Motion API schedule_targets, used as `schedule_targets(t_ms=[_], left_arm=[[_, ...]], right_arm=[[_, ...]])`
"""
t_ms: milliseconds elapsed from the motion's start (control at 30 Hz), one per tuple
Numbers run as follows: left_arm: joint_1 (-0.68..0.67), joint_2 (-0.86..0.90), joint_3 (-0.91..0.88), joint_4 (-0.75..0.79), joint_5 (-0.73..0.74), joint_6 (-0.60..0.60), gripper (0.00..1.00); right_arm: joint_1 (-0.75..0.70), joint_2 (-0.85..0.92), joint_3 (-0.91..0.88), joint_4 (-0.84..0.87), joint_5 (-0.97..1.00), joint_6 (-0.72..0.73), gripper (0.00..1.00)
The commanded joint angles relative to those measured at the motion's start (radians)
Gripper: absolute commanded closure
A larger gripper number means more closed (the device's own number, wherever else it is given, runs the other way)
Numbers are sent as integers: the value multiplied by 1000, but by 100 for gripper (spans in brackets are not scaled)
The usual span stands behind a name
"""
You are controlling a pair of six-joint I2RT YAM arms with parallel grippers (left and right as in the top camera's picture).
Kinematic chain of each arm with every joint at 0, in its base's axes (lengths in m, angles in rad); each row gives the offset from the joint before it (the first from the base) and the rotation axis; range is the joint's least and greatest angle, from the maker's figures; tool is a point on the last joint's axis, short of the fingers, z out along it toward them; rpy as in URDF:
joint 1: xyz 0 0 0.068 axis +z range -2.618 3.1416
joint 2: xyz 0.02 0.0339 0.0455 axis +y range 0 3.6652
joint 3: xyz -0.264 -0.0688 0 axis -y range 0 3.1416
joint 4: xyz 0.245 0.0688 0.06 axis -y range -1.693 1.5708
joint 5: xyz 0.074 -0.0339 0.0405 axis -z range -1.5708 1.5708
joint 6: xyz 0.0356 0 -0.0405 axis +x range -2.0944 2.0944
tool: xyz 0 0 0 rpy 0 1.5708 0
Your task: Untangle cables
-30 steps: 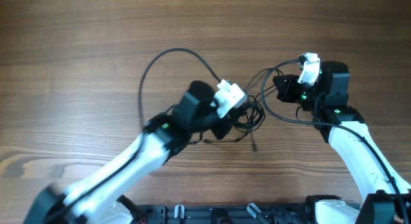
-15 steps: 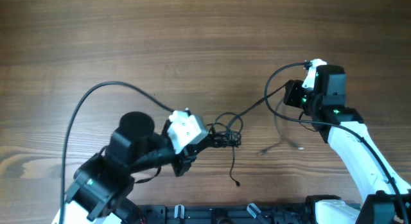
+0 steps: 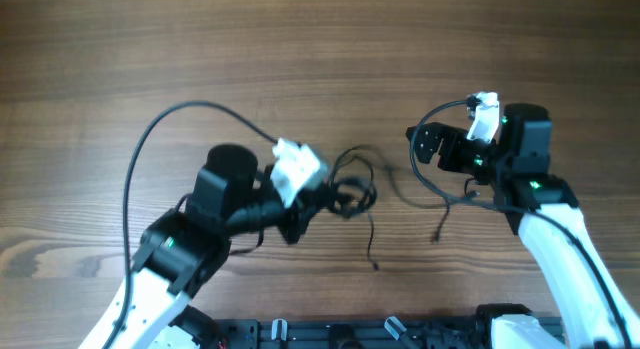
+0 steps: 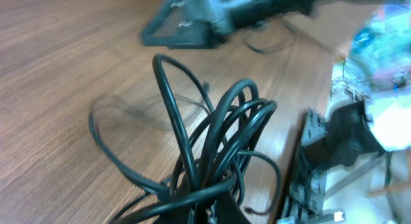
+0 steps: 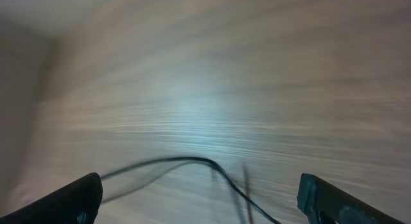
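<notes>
Overhead view: the left gripper (image 3: 322, 201) was left of centre, well above the wooden table (image 3: 320, 49), jaws clamped on the cables (image 3: 350, 189). The cables formed a small dark knot of thin black loops just off the fingertips, near the middle of the table. One tail (image 3: 372, 239) ran from the knot toward the near edge and ended in a tiny plug. The left arm's thicker cord (image 3: 205, 105) arched high over the left half of the table, apart from the knot.

Left wrist view: the cables (image 4: 218, 134) rose out of the grip at the bottom of the frame as several overlapping loops, standing up off the wood. One loop reached higher than the rest. A dark, blurred part of the right arm (image 4: 244, 9) lay across the top of the frame.

The right gripper (image 3: 422, 149) was right of the knot and apart from it, jaws spread wide, nothing between them. A loose strand (image 3: 441, 224) lay on the table just near of it, joined to the knot.

Right wrist view was heavily blurred. The fingertips (image 5: 77, 197) of the right gripper (image 5: 200, 195) sat at the two lower corners, far apart. A thin black wire (image 5: 186, 160) curved across the wood between them, ungripped. Which strand this was could not be told.
</notes>
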Motion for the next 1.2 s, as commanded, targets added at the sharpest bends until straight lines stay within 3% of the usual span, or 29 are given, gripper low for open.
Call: schedule_targets(t_ms=[0,100,233,333,500,767,900,1000,1067,1167], left_arm=[[56,78,5,101,-4,-300,96],[101,129,5,162,-4,-539,96],[151,146,5,168,-4,-716,96],[182,146,5,175,-4,-731,96],[197,146,5,205,34,-752,96],[149,146,5,264,49,-729,96],[137,146,5,303,49,-685,96],[136,146,5,301,49,-684,96],[136,146,5,301,49,-679,96],[123,148,5,295,50,-580,96]], right_arm=[[-3,-118,7,9,-214,-25,0],[-3,-157,7,-2,-306,-66,0],[-3,-162,7,-32,-409,-98,6],[-2,-162,7,-63,-523,-183,17],[-2,-159,7,-130,-572,-365,20],[68,-146,7,-145,-580,-387,30],[122,-146,7,-145,-574,-387,46],[127,-146,7,-148,-512,-383,79],[127,-146,7,-146,-512,-373,96],[127,-147,7,-137,-525,-294,96]])
